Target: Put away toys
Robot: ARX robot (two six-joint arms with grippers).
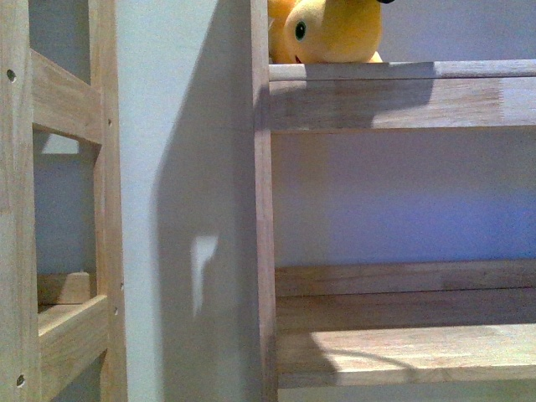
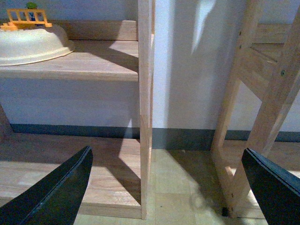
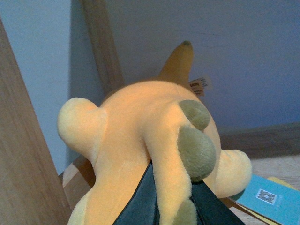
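One plush toy (image 1: 331,32) on upper shelf (image 1: 402,71), at left end beside upright post (image 1: 260,167), head over front edge. Right hand (image 3: 171,206) pinches toy's back. Left hand (image 2: 164,187) wide open, empty. One cream tray (image 2: 30,44). One blue tag (image 3: 274,199), print unreadable.
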